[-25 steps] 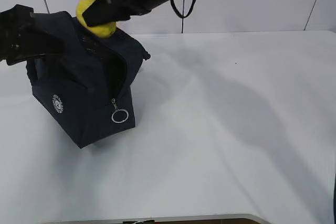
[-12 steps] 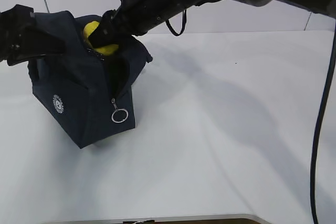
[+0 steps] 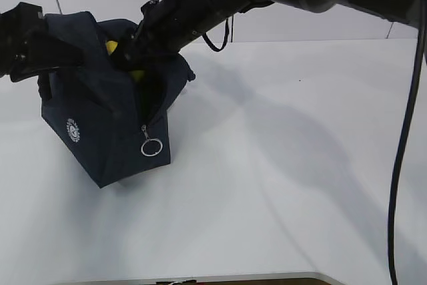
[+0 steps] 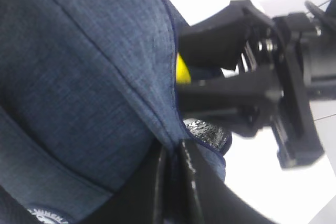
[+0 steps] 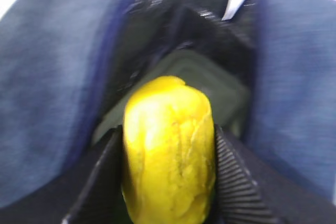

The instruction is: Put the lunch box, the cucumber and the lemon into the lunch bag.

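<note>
The white counter (image 3: 280,185) fills the lower part of the exterior view. On it, at the left of the frame, stands the lunch bag (image 3: 110,131), dark blue and tipped a little to one side. A silver ring pull (image 3: 152,147) hangs on its front, and a small white round logo (image 3: 73,131) shows on its side.

At the upper left of the frame, the left end effector (image 3: 30,48) pinches the blue cloth at the bag's edge and holds it up, so its jaws are clenched on the bag.

Just behind, the right end effector (image 5: 168,182) reaches down into the open top of the bag. Its ribbed black fingers (image 5: 239,182) are opening around the lemon (image 5: 168,177). The lemon is yellow and lumpy, and it sits inside the bag's mouth. Only a bit of it peeks out in the exterior view.

Deeper in the bag, under the lemon, lies a pale green shape that looks like the lunch box (image 5: 210,85) lid.
</note>
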Controlling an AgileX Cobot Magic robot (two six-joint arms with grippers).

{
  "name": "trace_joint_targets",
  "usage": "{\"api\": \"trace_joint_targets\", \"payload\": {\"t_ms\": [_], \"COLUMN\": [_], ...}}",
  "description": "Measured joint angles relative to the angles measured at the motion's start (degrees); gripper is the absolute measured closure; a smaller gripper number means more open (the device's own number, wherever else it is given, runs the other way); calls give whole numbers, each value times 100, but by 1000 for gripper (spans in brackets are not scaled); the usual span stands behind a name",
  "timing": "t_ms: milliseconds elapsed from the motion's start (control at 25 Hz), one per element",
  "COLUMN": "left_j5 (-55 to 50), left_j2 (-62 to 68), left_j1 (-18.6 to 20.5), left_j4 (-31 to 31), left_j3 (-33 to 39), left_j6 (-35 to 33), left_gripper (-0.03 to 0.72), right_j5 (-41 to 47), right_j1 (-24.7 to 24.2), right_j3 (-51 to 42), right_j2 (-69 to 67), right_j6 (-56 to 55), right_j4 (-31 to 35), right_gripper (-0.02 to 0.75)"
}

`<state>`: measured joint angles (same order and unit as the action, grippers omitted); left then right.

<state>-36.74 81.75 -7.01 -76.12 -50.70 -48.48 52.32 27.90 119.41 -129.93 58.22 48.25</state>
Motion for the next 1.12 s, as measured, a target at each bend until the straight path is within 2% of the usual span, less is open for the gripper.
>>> {"api": "trace_joint_targets", "payload": {"t_ms": [280, 600, 760, 960, 1000, 1120], "left_j5": [-9, -9, -9, -11, 23, -2], "left_j2": [0, 0, 0, 0, 0, 0], "left_j1": [0, 0, 0, 0, 238, 61], "left_j4": [0, -3, -3, 71, 100, 139], "left_j3": [0, 0, 0, 0, 0, 0], "left_j6": [0, 0, 0, 0, 0, 0], "left_gripper": [686, 686, 686, 686, 686, 686], "right_j5": [332, 716, 732, 767, 767, 730], "right_j1": [36, 36, 36, -83, -141, -406], "right_j3": [122, 981, 1299, 1324, 1324, 1324], "right_j2": [-12, -12, -12, -12, -12, -12], "right_j6": [186, -342, -769, -1874, -2158, -2708], "right_j4": [-276, -910, -1354, -1815, -1824, -1837], "right_gripper": [261, 244, 244, 244, 244, 244]}}
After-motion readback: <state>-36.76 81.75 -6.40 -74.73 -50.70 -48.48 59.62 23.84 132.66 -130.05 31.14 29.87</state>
